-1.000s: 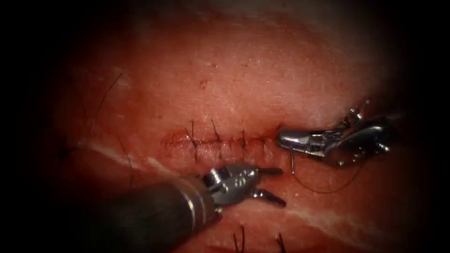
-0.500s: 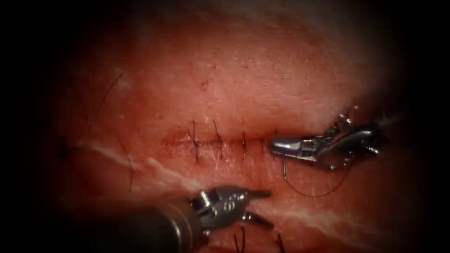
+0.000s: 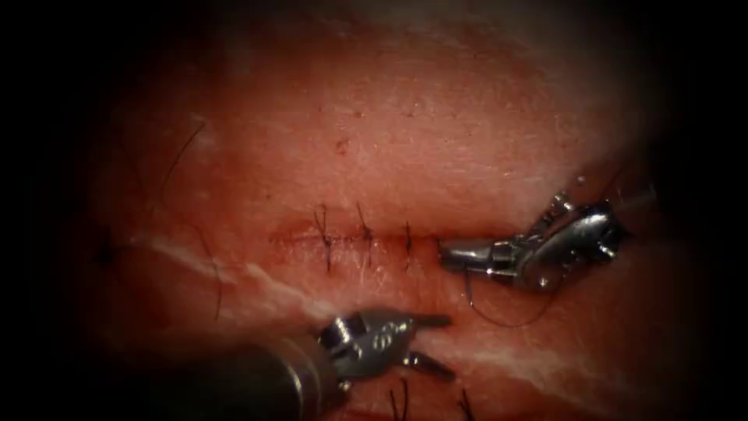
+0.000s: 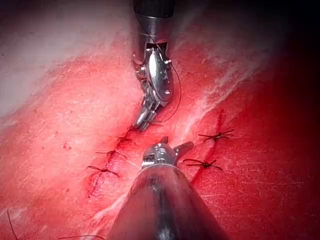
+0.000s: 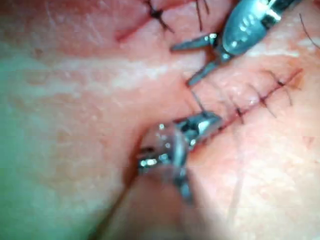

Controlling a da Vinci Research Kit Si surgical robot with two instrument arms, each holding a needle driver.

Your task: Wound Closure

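A broad slab of reddish tissue (image 3: 405,140) carries a level cut (image 3: 358,238) crossed by three dark stitches. The left gripper (image 3: 436,343), jaws spread apart and empty, hovers below the cut. The right gripper (image 3: 448,255), jaws together at the cut's right end, clamps the needle (image 3: 468,284); thin thread (image 3: 506,321) loops beneath it.

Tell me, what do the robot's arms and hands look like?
Each arm is a long, thin, dark shaft with a shiny metal collar. The left hand and right hand are small silver metal pincers with two slim pointed fingers on a jointed wrist.
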